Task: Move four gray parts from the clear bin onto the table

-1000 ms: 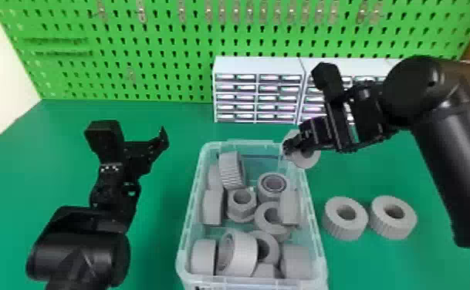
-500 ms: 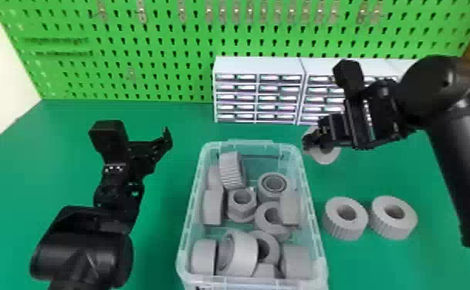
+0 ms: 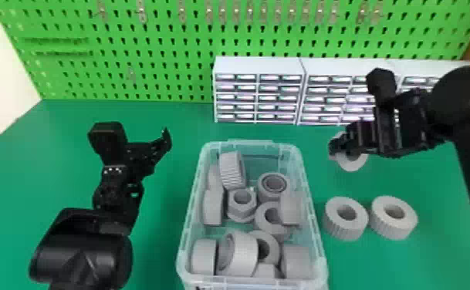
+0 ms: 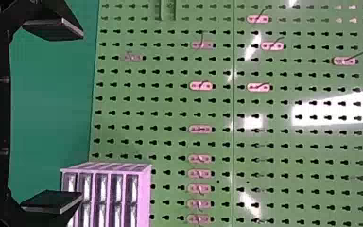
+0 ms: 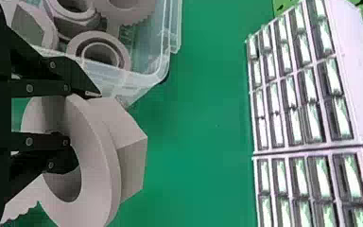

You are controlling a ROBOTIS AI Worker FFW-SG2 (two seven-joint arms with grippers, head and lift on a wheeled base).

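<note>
My right gripper (image 3: 338, 148) is over the table just right of the clear bin's (image 3: 181, 247) back end, holding a gray part (image 3: 351, 161). In the right wrist view, the right gripper (image 5: 82, 125) is shut on the wall of this flanged gray part (image 5: 97, 161), one finger inside its hole. Two ribbed gray rings, one (image 3: 345, 227) beside the other (image 3: 399, 225), lie on the table right of the bin. Inside the bin sit several gray parts, including a hex-based one (image 3: 241, 212). My left gripper (image 3: 166, 140) is parked left of the bin; in the left wrist view the left gripper (image 4: 81, 116) stands open.
White drawer cabinets (image 3: 259, 67) stand along the back of the green table (image 3: 160, 231), in front of a green pegboard (image 3: 160, 69). The bin lies between the two arms.
My right gripper has moved right, away from the bin's back right corner, carrying the gray part out over the table. The left arm has barely shifted.
</note>
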